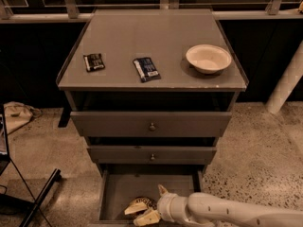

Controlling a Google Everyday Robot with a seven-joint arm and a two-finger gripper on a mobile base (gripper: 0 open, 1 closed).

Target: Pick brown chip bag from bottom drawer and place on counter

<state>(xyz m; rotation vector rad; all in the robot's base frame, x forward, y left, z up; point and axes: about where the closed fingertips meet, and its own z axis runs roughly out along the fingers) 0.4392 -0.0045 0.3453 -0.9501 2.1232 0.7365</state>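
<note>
The bottom drawer is pulled open below two upper drawers with round knobs. The brown chip bag, dark brown with white lettering and cream ends, lies at the drawer's front middle. My gripper, on a white arm that enters from the lower right, is down in the drawer right at the bag and touches or overlaps its right side. The bag's lower part is hidden by the gripper's finger. The counter is the cabinet's flat grey top.
On the counter lie a small black packet at the left, a small dark-blue packet in the middle and a cream bowl at the right. A black stand leg and a beige bag are on the floor at the left.
</note>
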